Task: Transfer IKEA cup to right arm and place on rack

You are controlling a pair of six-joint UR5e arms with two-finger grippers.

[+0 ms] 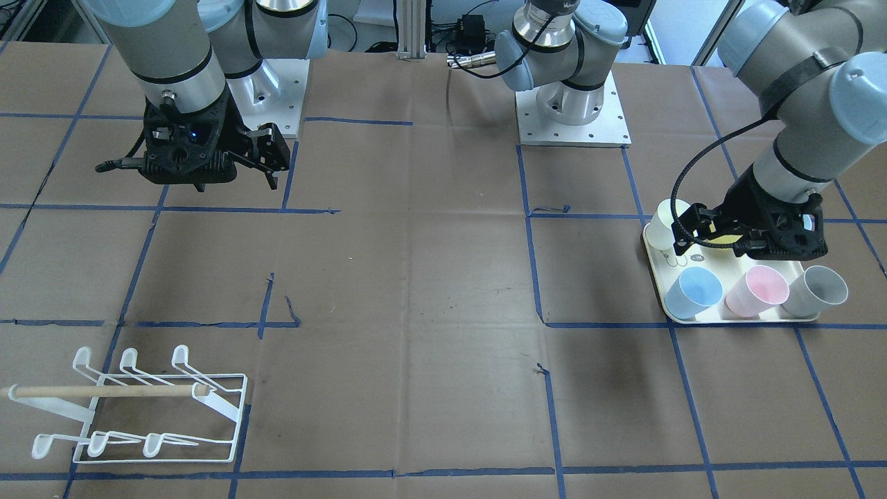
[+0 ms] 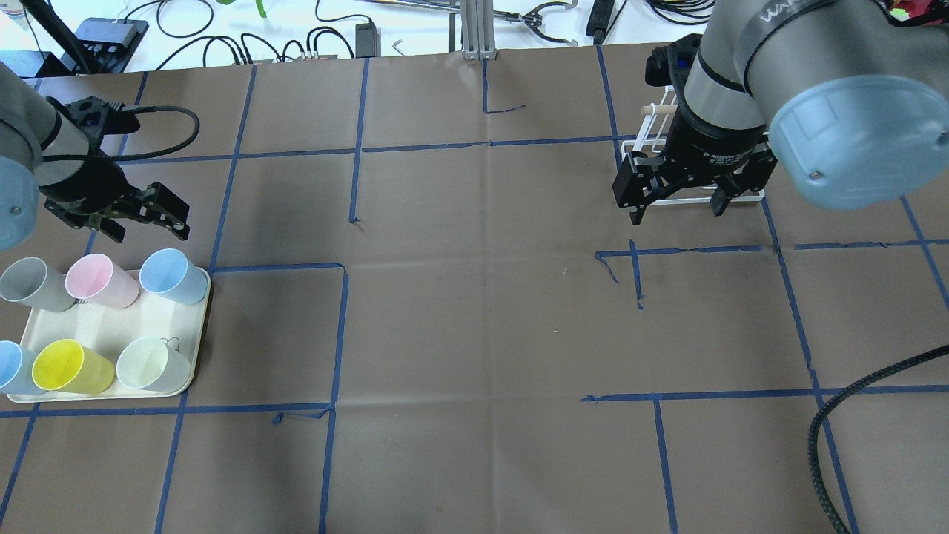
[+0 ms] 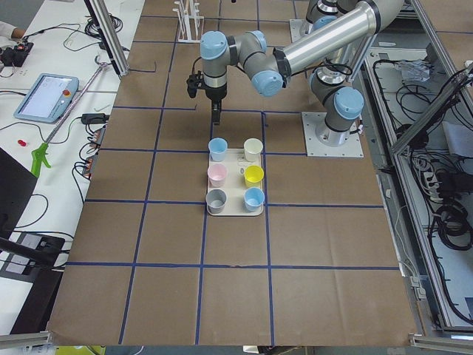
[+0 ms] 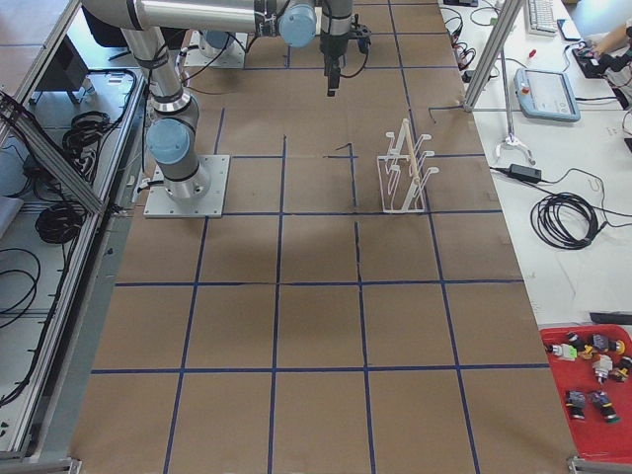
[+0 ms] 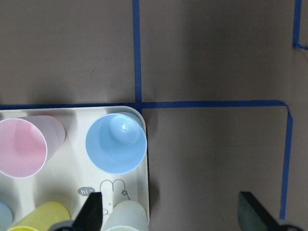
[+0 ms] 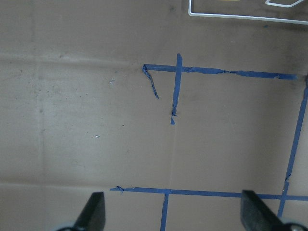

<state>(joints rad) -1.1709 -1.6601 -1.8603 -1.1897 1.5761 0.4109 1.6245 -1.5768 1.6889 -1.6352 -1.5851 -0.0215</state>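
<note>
Several plastic cups stand on a cream tray [image 2: 111,326]: grey [image 2: 30,282], pink [image 2: 100,280], blue [image 2: 172,273], a second blue at the view's edge, yellow [image 2: 67,367] and pale green [image 2: 152,363]. My left gripper [image 2: 148,226] is open and empty, hovering over the tray's corner near the blue cup [image 5: 115,143] and the pale cup [image 1: 669,222]. My right gripper [image 2: 678,208] is open and empty above bare table, beside the white wire rack [image 1: 138,409], which it partly hides in the overhead view. The rack's edge [image 6: 240,16] shows at the top of the right wrist view.
The brown table cover carries a grid of blue tape lines [image 2: 348,178]. Both arm bases [image 1: 572,114] stand at the robot's side of the table. Cables and tools [image 2: 326,37] lie beyond the far edge.
</note>
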